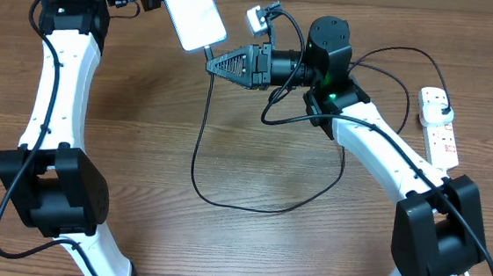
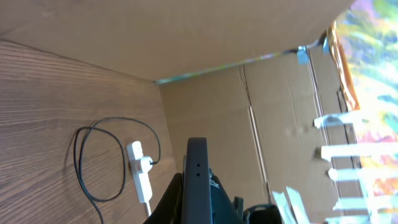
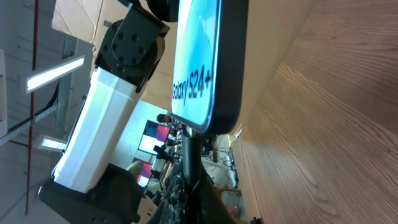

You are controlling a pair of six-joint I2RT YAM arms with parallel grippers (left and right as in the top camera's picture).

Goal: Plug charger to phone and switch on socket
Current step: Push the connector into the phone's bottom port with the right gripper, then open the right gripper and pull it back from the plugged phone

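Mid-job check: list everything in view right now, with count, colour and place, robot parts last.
phone: one, light-blue screen with a white band, held up off the table at the far left.
charger: one, thin black cable; its tip is at the phone's lower edge, the cable loops over the table, and the plug sits in the power strip.
power strip: one, white with red switch marks, lying at the right edge of the table.
table: one, brown wood grain.
cardboard walls: brown, beyond the table in the left wrist view.
left gripper: one, black, jaws shut on the phone.
right gripper: one, black, jaws shut on the charger's tip end, just below the phone.
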